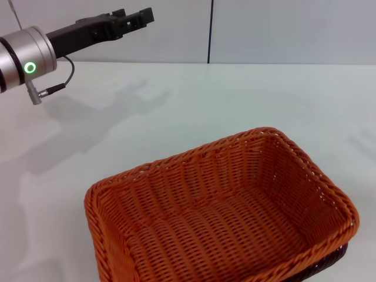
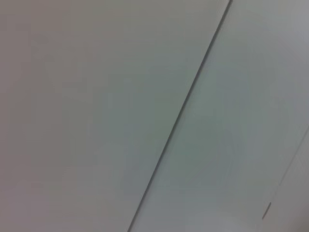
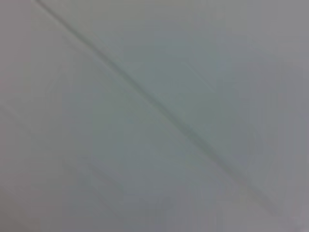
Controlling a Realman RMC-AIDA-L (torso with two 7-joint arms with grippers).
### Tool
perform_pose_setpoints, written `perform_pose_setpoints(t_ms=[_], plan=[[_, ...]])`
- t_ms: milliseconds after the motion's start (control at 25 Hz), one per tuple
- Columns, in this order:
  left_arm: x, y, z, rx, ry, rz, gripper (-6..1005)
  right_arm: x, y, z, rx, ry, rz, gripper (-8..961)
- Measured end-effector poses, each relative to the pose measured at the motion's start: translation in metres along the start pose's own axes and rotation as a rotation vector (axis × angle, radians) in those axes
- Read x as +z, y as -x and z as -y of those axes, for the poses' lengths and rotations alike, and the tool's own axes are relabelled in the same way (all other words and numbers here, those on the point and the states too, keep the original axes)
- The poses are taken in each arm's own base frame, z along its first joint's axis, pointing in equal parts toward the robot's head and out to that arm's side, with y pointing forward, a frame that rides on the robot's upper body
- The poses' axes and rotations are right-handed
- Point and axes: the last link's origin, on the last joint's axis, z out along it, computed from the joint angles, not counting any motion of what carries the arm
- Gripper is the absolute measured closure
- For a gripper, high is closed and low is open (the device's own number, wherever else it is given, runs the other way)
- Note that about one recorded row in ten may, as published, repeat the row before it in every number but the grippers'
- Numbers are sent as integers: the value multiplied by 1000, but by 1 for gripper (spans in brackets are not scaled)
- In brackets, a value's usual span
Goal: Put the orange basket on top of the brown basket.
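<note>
Two baskets, already nested: orange basket (image 1: 223,217) sits on the brown basket (image 1: 332,258) at the near right of the white surface (image 1: 194,106). Brown one shows only as a dark sliver under the orange rim at the near right corner.

Handling, by my read: woven wicker-style tray, so light and fairly stiff, some flex in the openwork sides. Braided rim is the obvious hold, textured and thick enough not to slip. Not fragile, but a hard pinch could distort the weave. Long-side rim, mid-span, looks best for balance.

Left claw (image 1: 138,17) is raised at the far left, well apart from the stack and carrying nothing. Fingers look wide apart, a wide gap. Right claw is not in sight anywhere; both wrist views give only pale panels with a seam line.

Room: wide bare surface to the left and far side of the stack. Near edge of the stack runs out of the head view, so I cannot tell how close it sits to the surface edge. Task looks done or nearly so.
</note>
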Motion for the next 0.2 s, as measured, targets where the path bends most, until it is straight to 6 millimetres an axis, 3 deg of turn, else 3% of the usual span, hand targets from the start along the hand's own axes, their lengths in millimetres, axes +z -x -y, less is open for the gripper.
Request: perform_pose_setpoints(t_ms=[200], plan=[[-7, 1, 3, 2, -14, -67, 165, -24, 10, 16, -214, -113, 206, 130]])
